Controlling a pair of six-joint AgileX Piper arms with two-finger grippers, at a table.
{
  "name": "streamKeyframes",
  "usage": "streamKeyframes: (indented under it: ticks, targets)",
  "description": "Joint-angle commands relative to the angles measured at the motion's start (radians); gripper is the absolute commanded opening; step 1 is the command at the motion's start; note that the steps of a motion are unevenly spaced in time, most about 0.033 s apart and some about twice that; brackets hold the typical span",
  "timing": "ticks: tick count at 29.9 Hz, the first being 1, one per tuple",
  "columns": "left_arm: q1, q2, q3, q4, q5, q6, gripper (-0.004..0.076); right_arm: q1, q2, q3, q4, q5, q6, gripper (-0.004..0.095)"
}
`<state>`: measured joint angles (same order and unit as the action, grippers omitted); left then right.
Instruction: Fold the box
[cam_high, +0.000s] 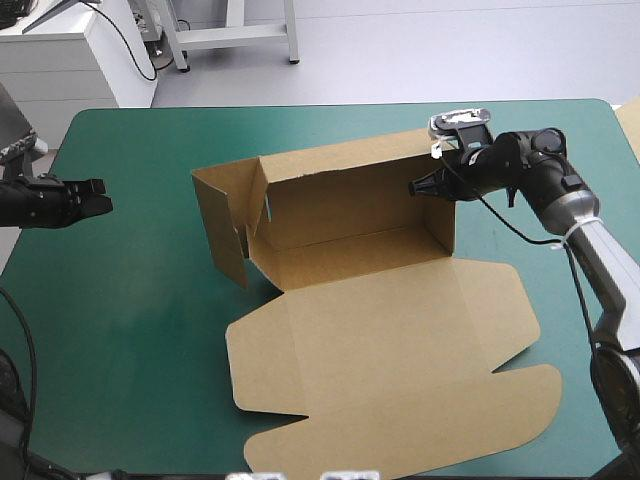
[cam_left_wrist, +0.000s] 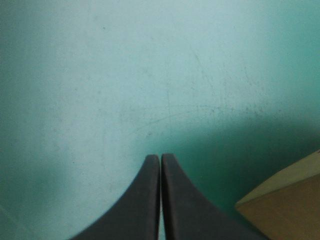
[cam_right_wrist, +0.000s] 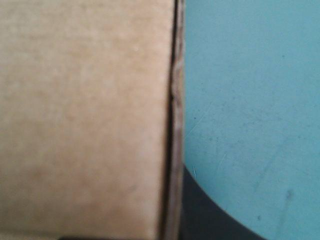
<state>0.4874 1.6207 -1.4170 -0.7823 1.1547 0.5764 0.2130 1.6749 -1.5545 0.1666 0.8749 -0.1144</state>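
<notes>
The brown box (cam_high: 350, 215) sits mid-table with its back wall and right end wall upright, its left end flap half raised, and its lid (cam_high: 400, 340) flat toward the near edge. My right gripper (cam_high: 418, 186) is at the top of the right end wall. In the right wrist view the wall's edge (cam_right_wrist: 172, 100) runs between the fingers, with one black finger (cam_right_wrist: 210, 215) showing beside it; the gripper is shut on the box. My left gripper (cam_high: 98, 205) hovers shut and empty near the table's left edge, well clear of the box. The left wrist view has its fingers (cam_left_wrist: 160, 160) meeting over bare cover, a box corner (cam_left_wrist: 285, 205) beside them.
Bare teal-green cover (cam_high: 120, 300) lies between the left gripper and the box. A white cabinet (cam_high: 70, 55) stands beyond the far left corner. A strip of pale brown board (cam_high: 632, 120) shows at the table's far right edge.
</notes>
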Motion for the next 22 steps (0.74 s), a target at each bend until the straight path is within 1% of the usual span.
streamKeyframes:
  ticks: [1,2,4,5,7,9,12,16,22]
  targets:
    - [0.002,-0.040,0.014,-0.060,-0.046,-0.001,-0.0008,-0.006,-0.048,-0.159,0.001,0.069,0.090,-0.0017]
    - [0.002,-0.040,0.019,-0.060,-0.046,-0.001,-0.0008,-0.006,-0.048,-0.185,0.001,0.088,0.098,-0.0017]
    - [0.002,-0.040,0.021,-0.060,-0.052,-0.001,-0.0008,-0.006,-0.043,-0.236,-0.001,0.175,0.138,-0.0017]
    - [0.002,-0.040,0.021,-0.060,-0.053,-0.001,-0.0008,-0.006,-0.038,-0.254,-0.001,0.229,0.138,-0.0017]
    - [0.002,-0.042,0.021,-0.066,-0.061,-0.001,-0.0008,-0.006,-0.025,-0.295,-0.025,0.380,0.138,-0.0017]
    - [0.002,-0.042,0.021,-0.068,-0.073,-0.001,-0.0008,-0.006,-0.029,-0.293,-0.026,0.372,0.170,-0.0017]
    - [0.002,-0.042,0.021,-0.068,-0.068,-0.001,-0.0008,-0.006,-0.051,-0.293,0.010,0.372,0.173,-0.0015]
    - [0.000,-0.042,0.021,-0.085,-0.061,-0.001,-0.0008,-0.006,-0.086,-0.277,0.010,0.374,0.198,-0.0003]
    - [0.000,-0.042,0.025,-0.107,-0.063,-0.001,-0.0008,-0.004,-0.178,-0.087,0.014,0.374,0.194,0.0000]
